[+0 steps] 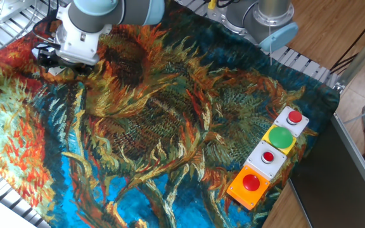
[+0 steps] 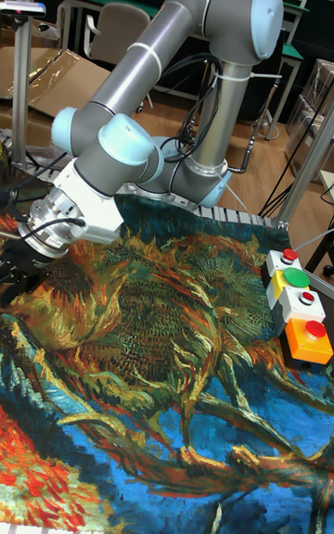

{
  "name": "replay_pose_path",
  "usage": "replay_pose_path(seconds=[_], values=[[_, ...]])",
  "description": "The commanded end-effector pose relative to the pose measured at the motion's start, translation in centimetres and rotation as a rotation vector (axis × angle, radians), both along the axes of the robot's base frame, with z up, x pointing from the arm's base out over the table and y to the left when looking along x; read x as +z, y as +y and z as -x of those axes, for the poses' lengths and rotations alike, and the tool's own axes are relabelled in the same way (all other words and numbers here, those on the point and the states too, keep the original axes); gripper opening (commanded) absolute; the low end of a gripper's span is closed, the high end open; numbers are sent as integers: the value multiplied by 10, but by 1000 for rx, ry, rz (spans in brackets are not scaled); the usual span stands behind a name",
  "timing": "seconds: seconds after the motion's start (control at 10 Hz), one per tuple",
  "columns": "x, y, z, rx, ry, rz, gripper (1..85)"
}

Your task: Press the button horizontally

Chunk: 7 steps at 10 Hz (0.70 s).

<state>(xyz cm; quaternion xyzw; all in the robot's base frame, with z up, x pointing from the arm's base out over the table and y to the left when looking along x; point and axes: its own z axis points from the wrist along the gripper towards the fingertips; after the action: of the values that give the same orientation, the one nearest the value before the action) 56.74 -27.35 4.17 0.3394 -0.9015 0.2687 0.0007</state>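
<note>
My gripper (image 1: pixel 45 56) is low over the cloth at the far left corner of the table, below the arm's white wrist (image 1: pixel 81 37). Its dark fingers point down at a slant. The button is hidden behind the gripper and wrist in the fixed view. In the tall fixed view the gripper (image 2: pixel 11 267) sits at the left edge of the picture and is partly cut off, and the button does not show there either. No view shows the fingertips clearly.
A sunflower-patterned cloth (image 1: pixel 170 126) covers the table. Along its right edge stands a row of button boxes: red on grey (image 1: pixel 294 118), green dome on yellow (image 1: pixel 281 137), small red on white (image 1: pixel 268 157), red on orange (image 1: pixel 251 183). The arm's base (image 1: pixel 268 19) stands at the back.
</note>
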Motion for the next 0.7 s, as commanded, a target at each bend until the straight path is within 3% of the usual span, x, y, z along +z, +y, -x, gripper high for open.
replay_pose_path(seconds=[0.0, 0.2, 0.3, 0.6], values=[[-2, 1, 1, -10, 9, -26, 693], [10, -28, 2, -7, 12, 95, 693], [11, -38, 3, -7, 9, 130, 697], [-1, -25, 6, -28, 3, 75, 700]])
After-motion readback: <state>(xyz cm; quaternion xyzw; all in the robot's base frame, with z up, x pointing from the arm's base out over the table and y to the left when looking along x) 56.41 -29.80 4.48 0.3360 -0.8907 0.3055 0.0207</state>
